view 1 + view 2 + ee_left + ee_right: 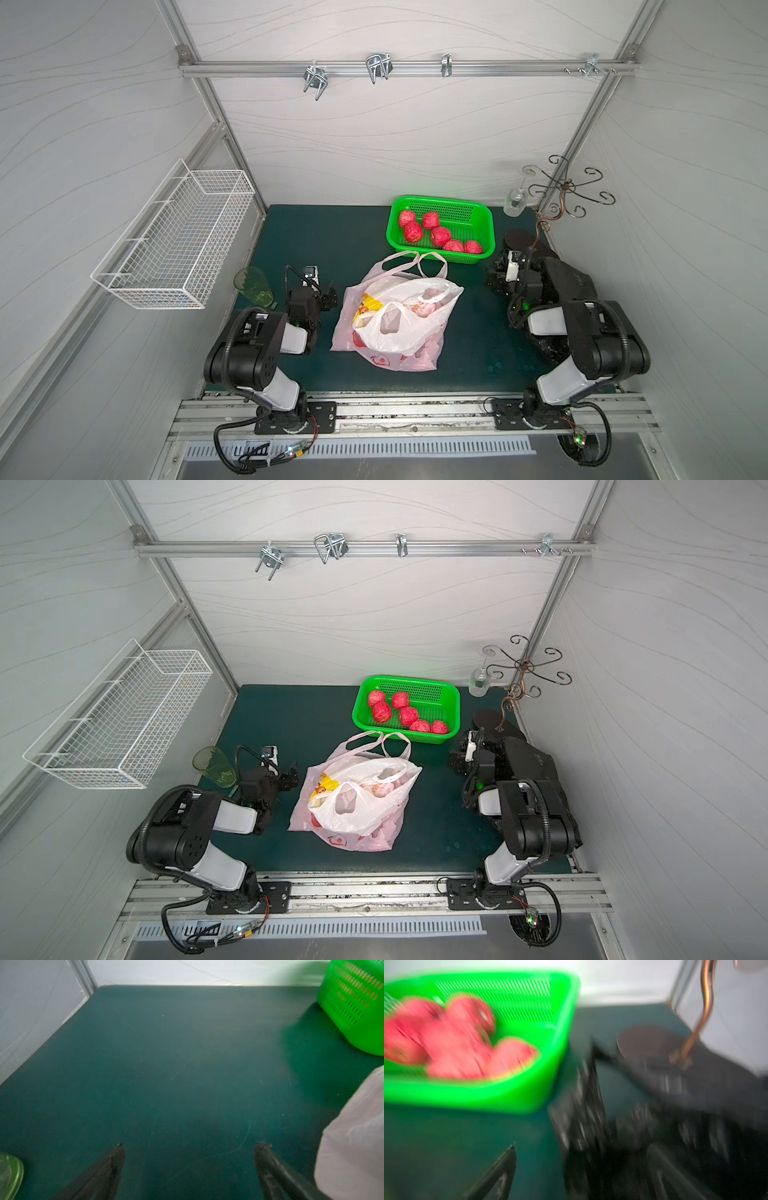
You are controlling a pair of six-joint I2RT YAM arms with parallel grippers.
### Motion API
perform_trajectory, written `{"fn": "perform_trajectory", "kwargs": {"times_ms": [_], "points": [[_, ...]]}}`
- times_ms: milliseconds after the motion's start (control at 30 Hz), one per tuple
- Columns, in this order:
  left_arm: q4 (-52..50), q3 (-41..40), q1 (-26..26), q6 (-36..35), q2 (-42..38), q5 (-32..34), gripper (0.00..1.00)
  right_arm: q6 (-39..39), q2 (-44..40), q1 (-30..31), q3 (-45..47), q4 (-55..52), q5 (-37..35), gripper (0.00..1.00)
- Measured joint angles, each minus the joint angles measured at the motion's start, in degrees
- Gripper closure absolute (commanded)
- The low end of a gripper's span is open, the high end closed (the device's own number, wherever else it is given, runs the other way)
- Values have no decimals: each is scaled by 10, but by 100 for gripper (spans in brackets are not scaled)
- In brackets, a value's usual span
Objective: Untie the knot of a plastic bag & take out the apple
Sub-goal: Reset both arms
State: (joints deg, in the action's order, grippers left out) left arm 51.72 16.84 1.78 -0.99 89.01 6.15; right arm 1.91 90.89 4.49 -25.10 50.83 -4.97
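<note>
- Two bags lie mid-bench: a white bag slumped on top of a flat pink bag, whose two handle loops reach toward the far side.
- Pale fruit shows inside the white bag. Which piece is the apple, and whether its handles carry a knot, I cannot tell.
- Left tool hangs low over bare bench just left of the bags, with its fingers spread wide and nothing between them. Pink plastic sits at the edge of its wrist view, apart from the fingers.
- Right tool is at the right side, close to the near right corner of the green basket, and its fingers are also wide apart. Its wrist view is smeared, with crumpled black plastic just ahead of the fingers. Contact cannot be made out.
- Six red balls lie in the green basket, on the far side, right of centre.
- One green tumbler stands upright at the bench's left edge, beside the left arm.
- At the far right corner stands a scrolled metal stand with a wine glass hung upside down.
</note>
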Motion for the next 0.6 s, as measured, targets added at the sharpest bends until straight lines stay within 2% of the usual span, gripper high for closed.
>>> {"fn": "perform_trajectory", "kwargs": {"times_ms": [100, 200, 600], "points": [[-41, 59, -40, 20, -1, -26, 1, -4, -2, 0, -5, -9, 12, 1], [-35, 69, -60, 35, -4, -28, 1, -7, -2, 2, -3, -32, 20, 1], [-69, 68, -60, 46, -5, -41, 1, -19, -1, 0, -4, -54, 57, 1]]}}
